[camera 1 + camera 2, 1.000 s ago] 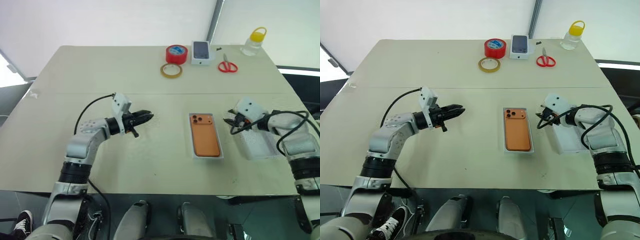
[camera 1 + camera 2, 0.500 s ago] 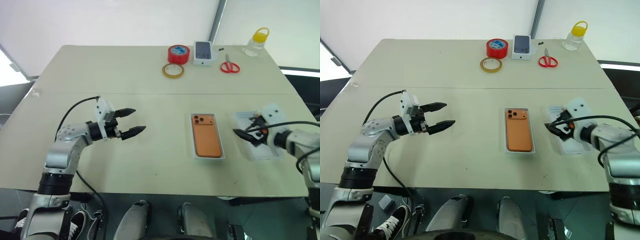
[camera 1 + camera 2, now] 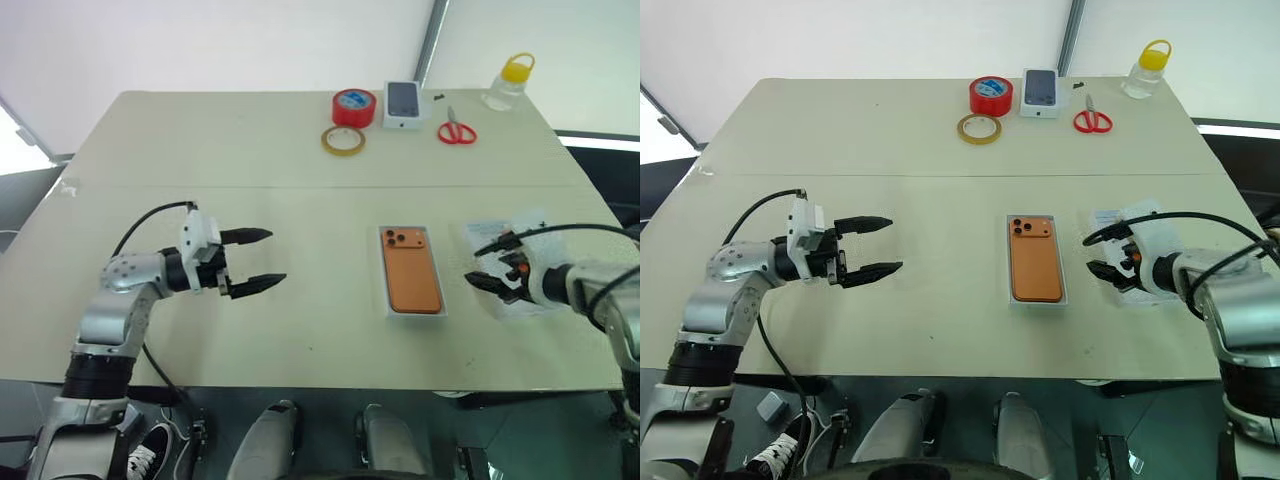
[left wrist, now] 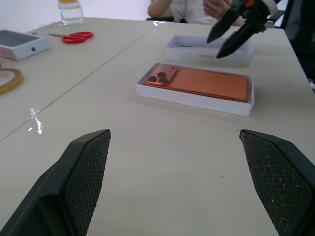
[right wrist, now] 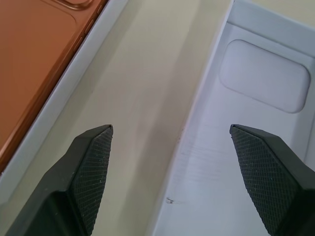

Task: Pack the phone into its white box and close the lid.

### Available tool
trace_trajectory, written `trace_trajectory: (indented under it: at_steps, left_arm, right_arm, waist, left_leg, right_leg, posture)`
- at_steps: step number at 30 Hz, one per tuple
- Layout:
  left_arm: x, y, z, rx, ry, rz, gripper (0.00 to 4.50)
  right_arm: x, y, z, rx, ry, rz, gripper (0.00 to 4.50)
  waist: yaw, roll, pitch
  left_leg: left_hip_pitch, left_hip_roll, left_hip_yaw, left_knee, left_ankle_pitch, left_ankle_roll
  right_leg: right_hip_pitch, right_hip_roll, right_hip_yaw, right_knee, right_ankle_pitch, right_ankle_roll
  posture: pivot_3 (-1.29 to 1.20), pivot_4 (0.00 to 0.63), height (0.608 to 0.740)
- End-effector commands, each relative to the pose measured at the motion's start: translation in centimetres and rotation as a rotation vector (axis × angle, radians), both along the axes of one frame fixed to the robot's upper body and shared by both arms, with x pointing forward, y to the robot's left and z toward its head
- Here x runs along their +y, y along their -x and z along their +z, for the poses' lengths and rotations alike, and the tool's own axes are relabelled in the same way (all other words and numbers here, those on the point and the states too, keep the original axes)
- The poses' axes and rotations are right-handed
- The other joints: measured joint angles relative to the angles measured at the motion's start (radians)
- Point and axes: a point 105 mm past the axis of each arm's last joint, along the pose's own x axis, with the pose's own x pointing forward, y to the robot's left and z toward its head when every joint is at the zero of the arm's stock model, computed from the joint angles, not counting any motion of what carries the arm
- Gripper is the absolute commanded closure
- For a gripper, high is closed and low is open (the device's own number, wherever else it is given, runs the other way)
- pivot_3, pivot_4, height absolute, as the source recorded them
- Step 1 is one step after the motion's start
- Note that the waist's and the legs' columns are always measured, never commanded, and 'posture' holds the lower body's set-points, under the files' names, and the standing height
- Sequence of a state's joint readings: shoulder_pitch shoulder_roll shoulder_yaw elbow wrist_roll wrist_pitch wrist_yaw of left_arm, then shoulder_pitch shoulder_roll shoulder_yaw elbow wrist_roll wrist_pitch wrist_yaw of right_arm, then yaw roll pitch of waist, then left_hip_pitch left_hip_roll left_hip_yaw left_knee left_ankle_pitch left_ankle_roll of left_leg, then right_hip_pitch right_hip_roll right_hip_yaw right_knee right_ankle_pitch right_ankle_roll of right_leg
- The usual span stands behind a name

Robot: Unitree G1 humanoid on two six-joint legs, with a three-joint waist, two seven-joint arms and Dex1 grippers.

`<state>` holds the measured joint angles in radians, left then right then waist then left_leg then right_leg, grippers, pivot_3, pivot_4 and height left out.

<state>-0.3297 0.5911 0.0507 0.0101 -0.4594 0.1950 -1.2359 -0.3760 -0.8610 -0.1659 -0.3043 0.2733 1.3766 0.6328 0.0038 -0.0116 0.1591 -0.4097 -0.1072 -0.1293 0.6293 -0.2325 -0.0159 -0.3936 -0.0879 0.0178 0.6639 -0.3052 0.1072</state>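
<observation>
Phone (image 3: 413, 281) lies face down inside white box (image 3: 386, 290), mid-table: packing part looks done. Lid (image 3: 478, 236) rests open-side up just right of box, not yet on. Right gripper (image 3: 490, 262) above lid, fingers apart, empty. Left gripper (image 3: 254, 259) well left of box, fingers apart, empty.

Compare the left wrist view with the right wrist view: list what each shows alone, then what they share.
Left wrist view alone: red-handled scissors, a small white box with a dark phone picture, and the open right gripper.
Right wrist view alone: the rounded oblong recess in the all-white cardboard lid tray.
Shared: the slim orange phone lying in its shallow white box, and the lid.
</observation>
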Motion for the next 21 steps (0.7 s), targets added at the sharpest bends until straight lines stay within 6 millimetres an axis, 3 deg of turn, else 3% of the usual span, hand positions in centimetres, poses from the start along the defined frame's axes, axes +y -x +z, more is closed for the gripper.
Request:
trace_trajectory:
  at_steps: [1, 8, 21]
  left_arm:
    - [0.0, 0.5, 0.9, -0.034, 0.000, -0.022, 0.09]
    - [-0.2, 0.7, 0.9, -0.044, 0.006, -0.014, 0.09]
    - [-0.8, 1.1, 0.5, -0.036, 0.033, 0.005, 0.09]
  right_arm:
    - [-0.6, -0.4, 0.9, 0.047, -0.010, -0.067, 0.54]
    - [0.5, -0.5, 1.1, 0.148, -0.015, -0.068, 0.54]
    - [-0.4, -1.3, 0.4, 0.188, 0.035, -0.132, 0.54]
  waist:
    - [0.001, 0.000, 0.000]
    - [0.002, 0.000, 0.000]
    - [-0.001, 0.000, 0.000]
  left_leg:
    - [0.000, 0.000, 0.000, 0.000, 0.000, 0.000]
    - [-0.001, 0.000, 0.000, -0.001, 0.000, 0.000]
    - [-0.001, 0.000, 0.000, -0.001, 0.000, 0.000]
  right_leg:
    - [0.000, 0.000, 0.000, 0.000, 0.000, 0.000]
    - [-0.001, 0.000, 0.000, 0.000, 0.000, 0.000]
    - [-0.001, 0.000, 0.000, 0.000, 0.000, 0.000]
  posture:
    - [0.00, 0.150, 0.740]
    - [0.00, 0.150, 0.740]
    - [0.00, 0.150, 0.740]
